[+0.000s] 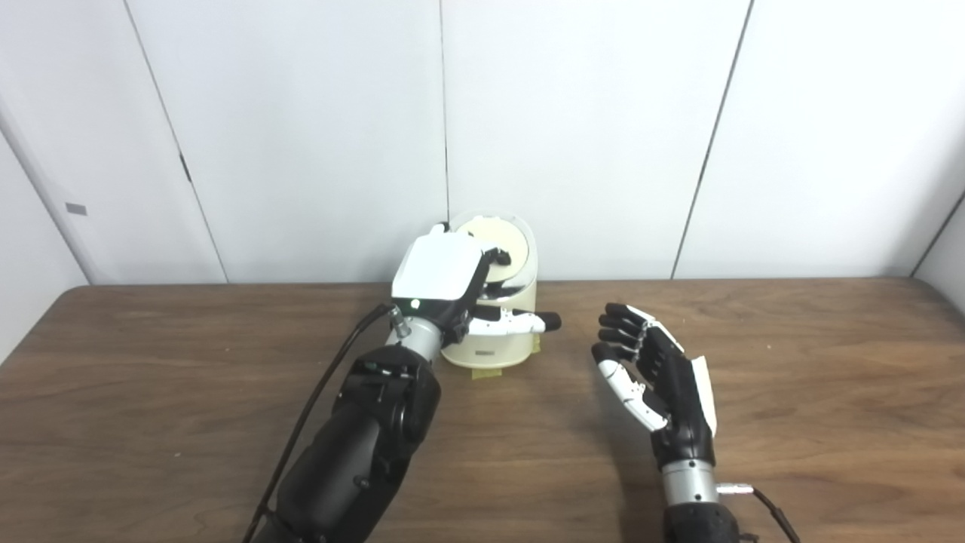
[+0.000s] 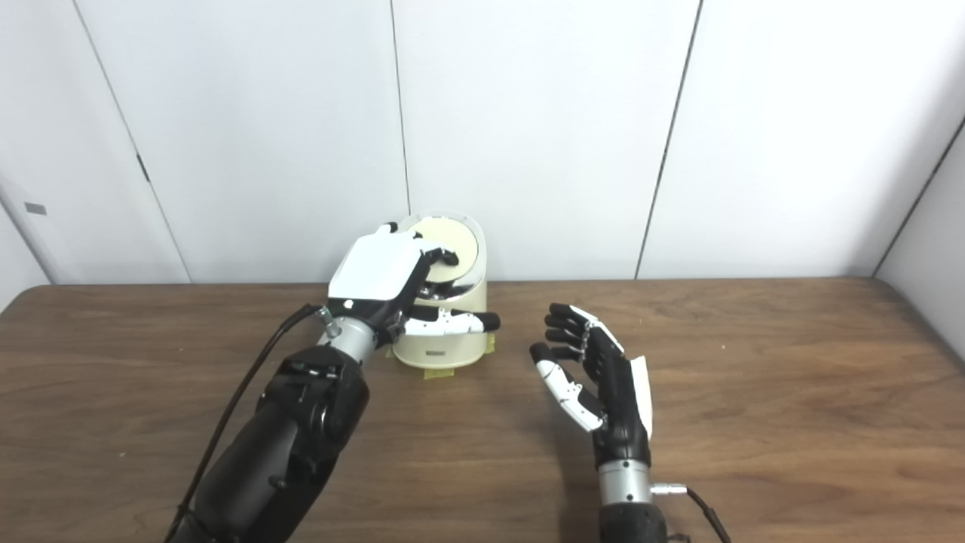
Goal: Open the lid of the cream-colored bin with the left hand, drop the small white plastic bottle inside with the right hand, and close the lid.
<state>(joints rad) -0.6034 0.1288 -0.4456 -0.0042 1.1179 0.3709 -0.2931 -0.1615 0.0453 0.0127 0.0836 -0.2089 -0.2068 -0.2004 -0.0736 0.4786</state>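
While the left robot hand (image 1: 441, 280) reaches over the cream-colored bin (image 1: 494, 332), its fingers (image 1: 497, 258) curl against the tilted lid (image 1: 494, 240) and its thumb (image 1: 520, 323) lies across the bin's front wall; whether it truly grips the lid I cannot tell. To the right of the bin, apart from it, the right robot hand (image 2: 595, 377) hovers above the wooden worktop (image 2: 791, 392), released, palm turned toward the bin, grasping nothing. The bin stands at the worktop's far edge, near the white wall panels (image 1: 588, 136). The small white plastic bottle is nowhere visible.
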